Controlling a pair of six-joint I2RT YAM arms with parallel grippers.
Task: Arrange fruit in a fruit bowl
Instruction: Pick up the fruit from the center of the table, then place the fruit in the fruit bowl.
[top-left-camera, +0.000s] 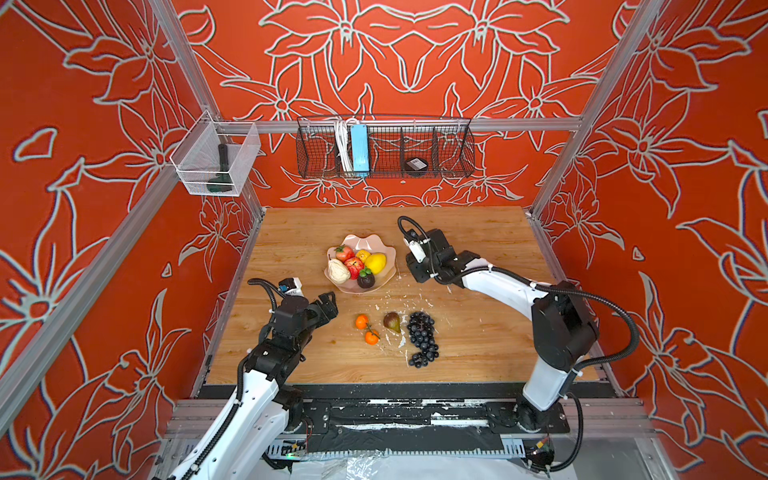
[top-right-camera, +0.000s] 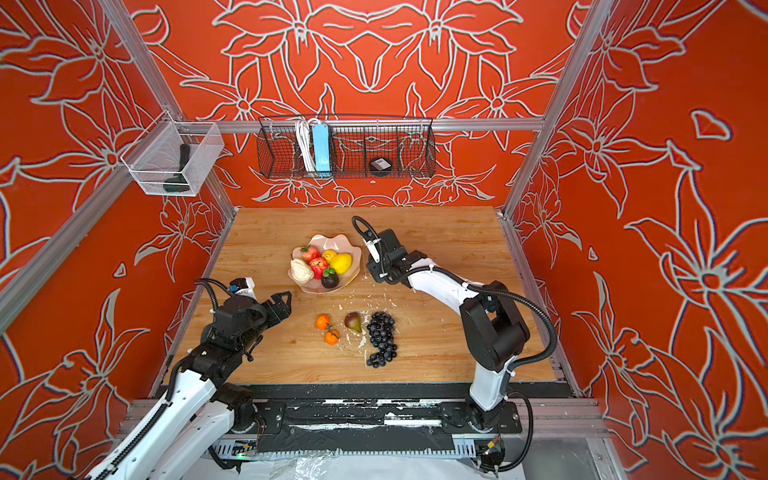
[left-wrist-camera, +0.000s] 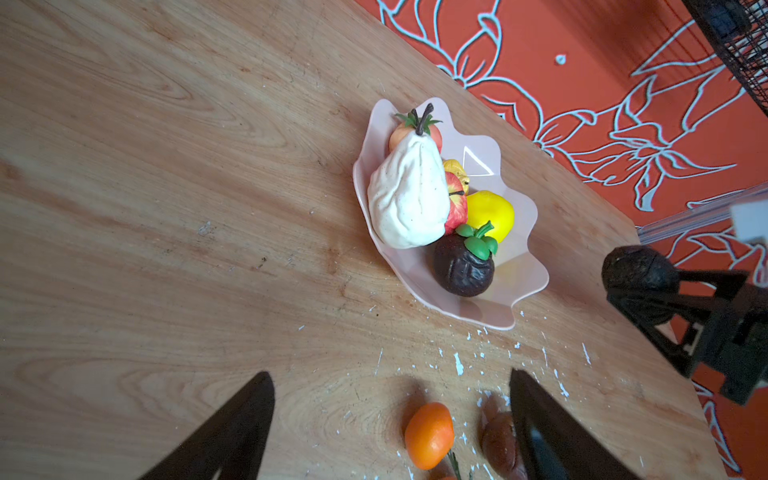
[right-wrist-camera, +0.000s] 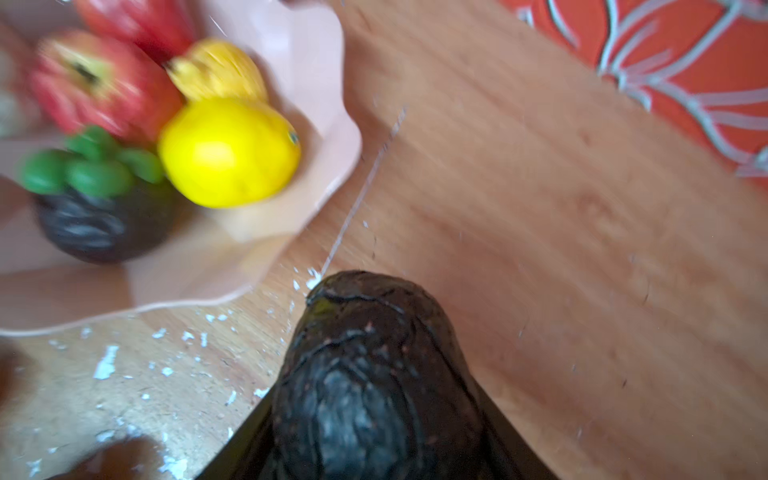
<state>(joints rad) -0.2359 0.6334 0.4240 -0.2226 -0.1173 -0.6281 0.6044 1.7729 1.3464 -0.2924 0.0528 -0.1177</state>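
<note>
Gripping a dark avocado (right-wrist-camera: 374, 374), the right tool (left-wrist-camera: 638, 291) has its black jaws clamped on the sides of the fruit. The skin is wrinkled and pebbly, and the narrow end pokes out past the tips. The avocado sits over bare wood just beside the fruit bowl (top-left-camera: 365, 241), not in it; the right wrist view is motion-blurred.

The bowl is shallow, pale pink, glossy plastic, with a wavy petal rim and faceted walls. It stands mid-bench. Inside, packed touching:
- a cream lumpy pear (top-left-camera: 337, 272) with a brown stem
- a round red-orange fruit with a leafy green top
- a red-yellow apple (top-left-camera: 353, 266)
- a smooth yellow lemon (top-left-camera: 376, 262)
- a small ridged yellow piece (top-left-camera: 363, 254)
- a dark round mangosteen (top-left-camera: 365, 279) with a green cap

The left tool (top-left-camera: 330, 306) hangs near the bench's left side, jaws spread wide, holding nothing. Near it, on the front half of the bench (top-left-camera: 478, 340):
- two small matte oranges (top-left-camera: 362, 321) joined by a stem
- a brown-green fig-shaped piece (top-left-camera: 392, 322)
- a long, beady dark purple grape bunch (top-left-camera: 422, 338)

The bench is light wood grain, scuffed, with white flecks (left-wrist-camera: 458, 363) scattered between the bowl and the loose fruit.
</note>
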